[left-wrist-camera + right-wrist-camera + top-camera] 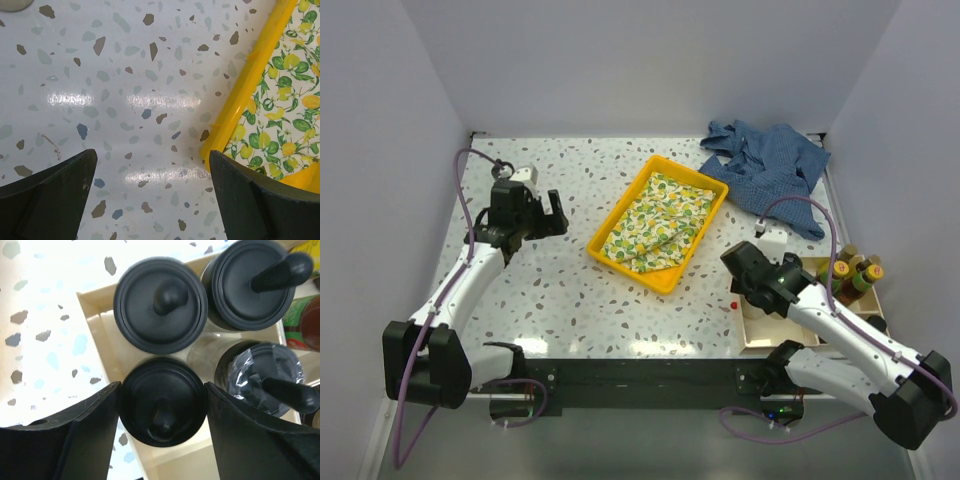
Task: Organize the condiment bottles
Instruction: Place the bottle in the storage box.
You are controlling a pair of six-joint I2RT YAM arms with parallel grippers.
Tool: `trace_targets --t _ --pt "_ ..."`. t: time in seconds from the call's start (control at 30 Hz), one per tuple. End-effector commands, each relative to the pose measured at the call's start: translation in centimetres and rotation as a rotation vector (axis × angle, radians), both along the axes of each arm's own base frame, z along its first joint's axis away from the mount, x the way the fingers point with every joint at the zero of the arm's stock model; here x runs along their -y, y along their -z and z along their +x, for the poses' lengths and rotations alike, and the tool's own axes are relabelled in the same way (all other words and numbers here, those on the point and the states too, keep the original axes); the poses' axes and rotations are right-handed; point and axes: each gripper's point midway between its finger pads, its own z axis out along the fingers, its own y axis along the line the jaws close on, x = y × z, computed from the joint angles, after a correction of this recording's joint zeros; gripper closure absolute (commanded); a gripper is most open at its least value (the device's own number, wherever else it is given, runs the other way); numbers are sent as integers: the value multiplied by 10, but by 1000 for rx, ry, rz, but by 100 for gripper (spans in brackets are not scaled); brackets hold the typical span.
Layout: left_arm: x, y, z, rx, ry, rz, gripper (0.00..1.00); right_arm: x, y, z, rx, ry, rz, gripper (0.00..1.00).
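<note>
Carefully: right gripper (pixel 162 390) straddles a black-lidded jar (pixel 161 407) in the right-edge box (pixel 94 307), hold unclear; I'd travel straight vertically. Left gripper (pixel 152 167) gapes empty.

R gripper (pixel 751 281) over box (pixel 760 335) w/ bottles (pixel 855 272); L gripper (pixel 552 215) nr yellow tray (pixel 616 258).

A cloth (pixel 658 222) is laid in the tray (pixel 621 205) in the middle. A garment (pixel 765 170) is heaped at the far right. The condiment bottles (pixel 855 275) are stood in a box (pixel 752 330) at the near right.
</note>
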Motion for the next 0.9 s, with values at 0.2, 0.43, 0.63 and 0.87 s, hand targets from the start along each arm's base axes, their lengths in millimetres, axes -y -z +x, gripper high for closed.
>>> trace_targets --t 0.2,0.43,0.63,0.87 --pt "-33 -16 5 96 -135 114 0 -3 -34 12 126 21 69 20" --pt "-68 -42 16 151 -326 163 0 -12 -80 5 194 -68 180 6" --pt "-96 -75 57 232 -418 141 1 -27 -133 -3 337 -243 310 1" --pt "-142 -69 113 239 -501 184 2 -59 -182 -21 470 -486 484 1"
